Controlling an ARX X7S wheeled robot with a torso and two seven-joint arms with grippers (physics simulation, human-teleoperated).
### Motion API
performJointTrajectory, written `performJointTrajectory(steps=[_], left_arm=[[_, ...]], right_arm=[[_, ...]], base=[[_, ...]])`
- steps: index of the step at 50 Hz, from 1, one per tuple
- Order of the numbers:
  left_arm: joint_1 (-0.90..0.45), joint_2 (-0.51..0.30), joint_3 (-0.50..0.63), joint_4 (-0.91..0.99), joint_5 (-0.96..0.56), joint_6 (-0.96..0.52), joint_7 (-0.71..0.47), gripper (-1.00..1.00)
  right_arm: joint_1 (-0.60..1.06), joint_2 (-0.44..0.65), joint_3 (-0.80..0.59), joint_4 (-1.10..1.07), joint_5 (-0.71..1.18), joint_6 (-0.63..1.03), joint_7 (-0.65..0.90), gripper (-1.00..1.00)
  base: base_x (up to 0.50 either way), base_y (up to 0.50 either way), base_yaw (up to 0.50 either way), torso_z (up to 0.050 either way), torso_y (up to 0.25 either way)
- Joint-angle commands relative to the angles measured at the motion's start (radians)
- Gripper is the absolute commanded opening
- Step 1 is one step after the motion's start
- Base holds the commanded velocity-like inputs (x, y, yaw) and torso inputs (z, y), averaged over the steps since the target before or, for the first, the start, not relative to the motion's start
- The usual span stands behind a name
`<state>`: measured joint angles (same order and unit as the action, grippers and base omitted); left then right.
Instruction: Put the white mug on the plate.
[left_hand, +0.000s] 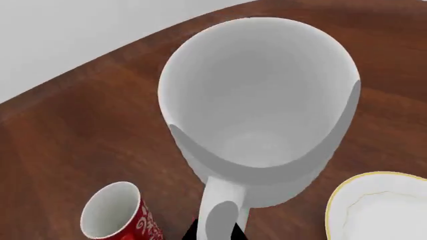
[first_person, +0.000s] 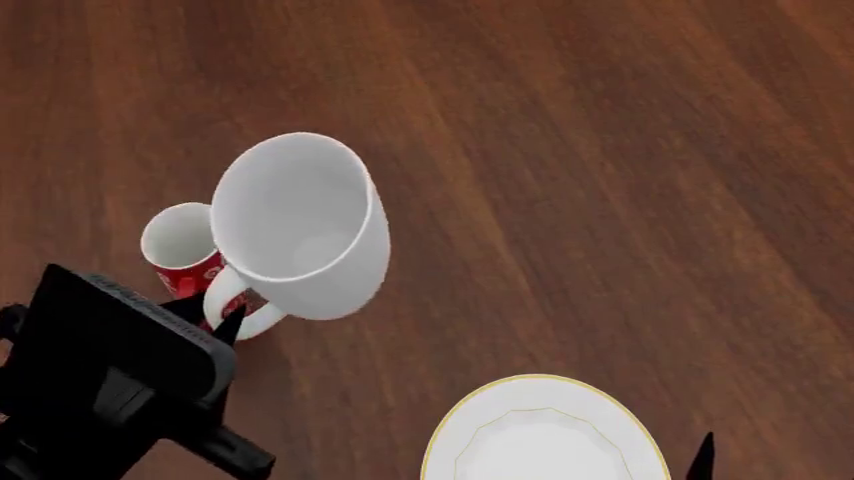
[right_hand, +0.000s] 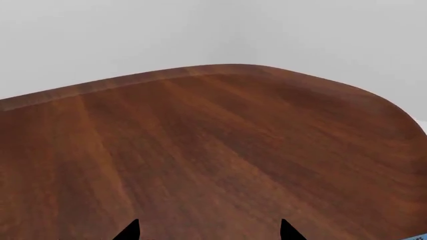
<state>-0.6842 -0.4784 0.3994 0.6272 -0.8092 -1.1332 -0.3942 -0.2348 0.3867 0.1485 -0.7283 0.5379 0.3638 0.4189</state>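
Note:
My left gripper (left_hand: 213, 233) is shut on the loop handle of the white mug (left_hand: 257, 107), with a black fingertip on each side of the handle. In the head view the white mug (first_person: 300, 225) hangs tilted above the table at the left, held by the left gripper (first_person: 227, 325). The plate (first_person: 541, 440), white with a thin gold rim, lies on the table near the front edge, to the right of the mug. The left wrist view catches the plate's (left_hand: 380, 210) edge beside the mug. My right gripper (right_hand: 209, 231) is open over bare wood with nothing between its fingers.
A red mug with white swirls (first_person: 180, 245) stands upright on the table just left of the held mug, partly covered by it; the left wrist view shows the red mug (left_hand: 110, 212) too. The brown wooden table (right_hand: 220, 145) has a rounded far edge.

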Motion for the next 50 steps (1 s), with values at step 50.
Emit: performJointTrajectory(steps=[50], left_arm=[[-0.097, 0.161, 0.318, -0.19, -0.021, -0.034, 0.149, -1.0]], right_arm=[[0.016, 0.008, -0.041, 0.024, 0.002, -0.018, -0.003, 1.0]], base=[[0.0, 0.0, 0.0, 0.0, 0.0]])
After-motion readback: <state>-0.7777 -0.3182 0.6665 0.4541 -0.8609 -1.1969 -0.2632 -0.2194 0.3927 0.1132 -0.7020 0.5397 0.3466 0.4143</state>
